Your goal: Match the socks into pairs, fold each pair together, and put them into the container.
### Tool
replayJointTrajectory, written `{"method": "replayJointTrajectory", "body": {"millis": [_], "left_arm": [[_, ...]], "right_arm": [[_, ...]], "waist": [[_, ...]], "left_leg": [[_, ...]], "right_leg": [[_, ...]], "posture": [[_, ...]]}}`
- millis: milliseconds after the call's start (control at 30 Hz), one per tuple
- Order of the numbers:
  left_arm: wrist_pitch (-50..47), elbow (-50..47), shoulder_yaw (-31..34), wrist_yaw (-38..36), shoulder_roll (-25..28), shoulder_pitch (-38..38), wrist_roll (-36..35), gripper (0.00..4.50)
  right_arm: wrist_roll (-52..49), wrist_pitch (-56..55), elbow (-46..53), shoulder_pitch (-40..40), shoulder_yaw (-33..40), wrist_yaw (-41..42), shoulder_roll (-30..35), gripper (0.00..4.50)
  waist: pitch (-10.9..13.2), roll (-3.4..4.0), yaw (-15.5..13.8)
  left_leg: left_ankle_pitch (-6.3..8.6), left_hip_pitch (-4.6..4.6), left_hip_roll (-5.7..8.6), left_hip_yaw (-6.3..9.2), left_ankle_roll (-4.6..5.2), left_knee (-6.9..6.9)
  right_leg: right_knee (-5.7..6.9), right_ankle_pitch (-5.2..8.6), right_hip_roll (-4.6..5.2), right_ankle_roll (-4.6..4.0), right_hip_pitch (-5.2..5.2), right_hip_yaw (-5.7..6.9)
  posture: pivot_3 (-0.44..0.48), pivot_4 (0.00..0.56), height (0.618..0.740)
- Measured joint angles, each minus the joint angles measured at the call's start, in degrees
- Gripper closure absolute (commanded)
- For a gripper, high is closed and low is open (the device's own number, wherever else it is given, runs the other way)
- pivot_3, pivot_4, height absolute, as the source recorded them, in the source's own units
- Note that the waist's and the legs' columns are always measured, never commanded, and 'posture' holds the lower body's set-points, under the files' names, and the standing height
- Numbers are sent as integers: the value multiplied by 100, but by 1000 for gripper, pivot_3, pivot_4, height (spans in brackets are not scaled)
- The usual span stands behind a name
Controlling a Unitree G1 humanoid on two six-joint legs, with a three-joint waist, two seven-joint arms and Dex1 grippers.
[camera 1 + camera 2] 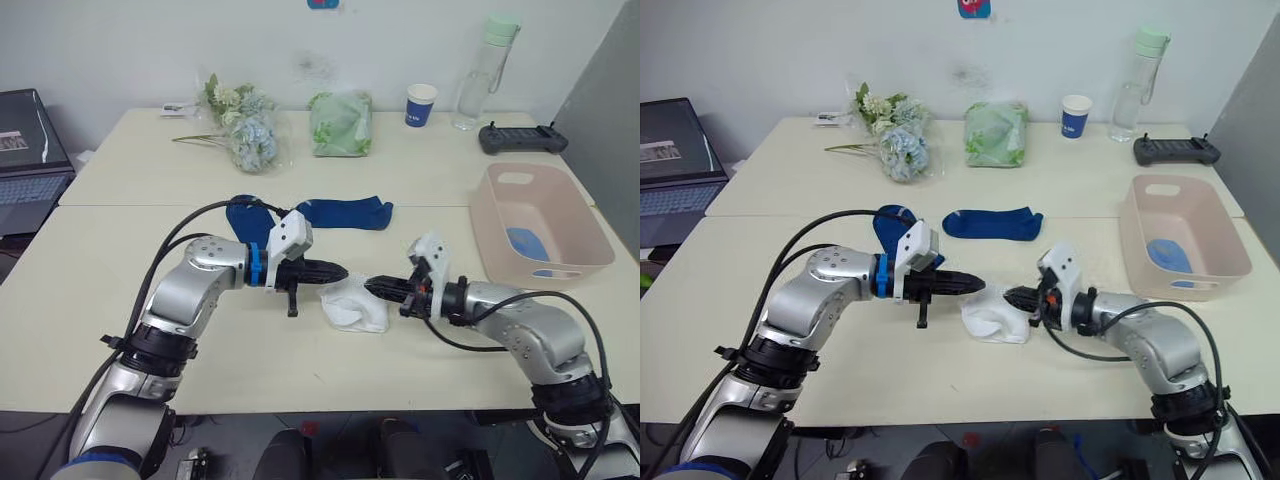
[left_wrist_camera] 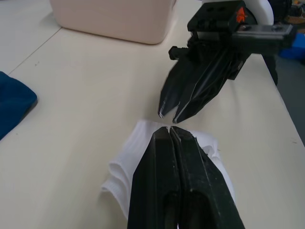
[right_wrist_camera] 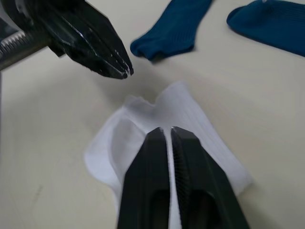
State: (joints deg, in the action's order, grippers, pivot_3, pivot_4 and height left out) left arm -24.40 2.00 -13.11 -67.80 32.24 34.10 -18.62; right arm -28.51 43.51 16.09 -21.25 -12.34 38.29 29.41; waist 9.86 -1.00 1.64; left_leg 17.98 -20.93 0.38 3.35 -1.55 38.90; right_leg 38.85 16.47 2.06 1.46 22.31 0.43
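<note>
white socks (image 1: 355, 306) between two closed claws.

Silver-grey arms with white wrist blocks and black fingers

Both arms wear rounded, metallic silver-grey shells with black rings at the joints, and black cables loop outside them from forearm to elbow. The left arm carries a bright blue band just behind its angular white wrist housing; the right arm's white housing is rounder. The left gripper (image 1: 340, 272) and right gripper (image 1: 374, 287) each end in two long, glossy black tapered fingers with ribbed inner faces. A small orange mark shows on the right gripper's black base.
</note>
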Motion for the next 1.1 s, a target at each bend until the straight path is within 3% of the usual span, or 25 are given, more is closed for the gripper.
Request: {"method": "replayJointTrajectory", "body": {"millis": [300, 500, 800, 900, 1100], "left_arm": [[525, 505, -298, -43, -283, 109, 466, 4500], [569, 471, -551, -163, -194, -36, 671, 4500], [1172, 517, -705, -125, -59, -373, 1219, 4500], [1373, 543, -705, -57, -63, -414, 1299, 4500], [1648, 699, -691, -27, -99, -409, 1352, 4500]], "right_arm": [[457, -417, -115, 42, -582, 742, 134, 4476], [585, -405, -129, 38, -817, 925, 113, 4476], [138, 345, 45, 42, 11, 851, 277, 4476], [8, 871, 50, 43, 426, 543, 348, 3865], [-430, 2282, -23, 38, 1148, -219, -72, 1748]], "waist": [[1, -1, -1], [1, -1, 2], [1, -1, -17], [1, -1, -20], [0, -1, -14]], "left_leg": [[0, -1, 0, 2, 0, 2], [0, 0, 0, 4, 0, 2], [0, -1, 0, 7, 0, 2], [0, -1, 0, 8, 0, 2], [0, 0, -2, 8, 0, 1]], "right_leg": [[0, 0, 5, 0, 0, 1], [1, 0, 5, 0, 0, 1], [-1, 0, 9, 0, -2, -2], [-1, 0, 10, 0, -3, -4], [2, 0, 10, -1, -3, -7]], "posture": [[0, 150, 740], [0, 150, 740], [0, 150, 740], [0, 150, 740], [0, 150, 740]]}}
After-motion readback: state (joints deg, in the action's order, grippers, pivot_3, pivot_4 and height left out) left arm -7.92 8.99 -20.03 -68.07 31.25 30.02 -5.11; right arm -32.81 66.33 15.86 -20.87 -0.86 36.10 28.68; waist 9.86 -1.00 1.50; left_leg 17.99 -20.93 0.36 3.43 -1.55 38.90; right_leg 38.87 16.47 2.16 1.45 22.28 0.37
